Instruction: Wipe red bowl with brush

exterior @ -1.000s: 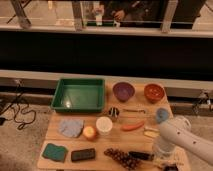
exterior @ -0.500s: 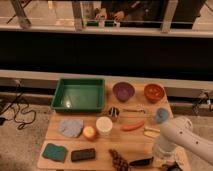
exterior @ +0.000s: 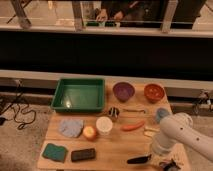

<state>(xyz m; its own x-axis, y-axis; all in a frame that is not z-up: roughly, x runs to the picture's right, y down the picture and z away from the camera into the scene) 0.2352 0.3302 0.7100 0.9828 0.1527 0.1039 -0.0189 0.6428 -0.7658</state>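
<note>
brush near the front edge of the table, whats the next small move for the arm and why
Likely ease the pincer over onto the brush: the pincer hangs low at the front right corner of the table, the brush lies beside it along the front edge, and the red bowl stands at the back right, out of reach of any wiping yet.

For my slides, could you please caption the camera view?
Gripper low at front right of the table, by the brush; red bowl back right.
</note>
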